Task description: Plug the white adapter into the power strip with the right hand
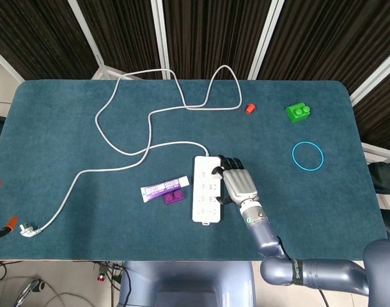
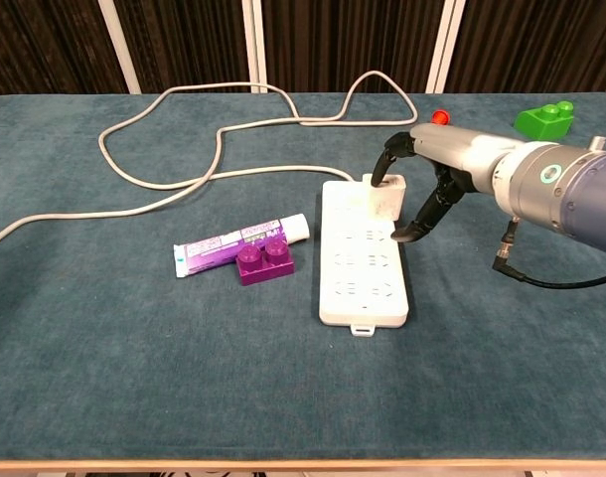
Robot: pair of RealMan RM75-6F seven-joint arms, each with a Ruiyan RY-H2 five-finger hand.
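Chest view: one adapter [image 2: 387,195], one strip [image 2: 363,256] (white).

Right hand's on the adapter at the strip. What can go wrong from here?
1. The white adapter sits at the far end of the power strip and looks slightly raised; it may not be fully seated, so letting go early could leave it loose.
2. The right hand holds it only at the top with one finger reaching down toward the strip; an off-centre push might tilt the adapter.
3. The strip lies loose on the cloth, so pressing could slide it toward the purple block.
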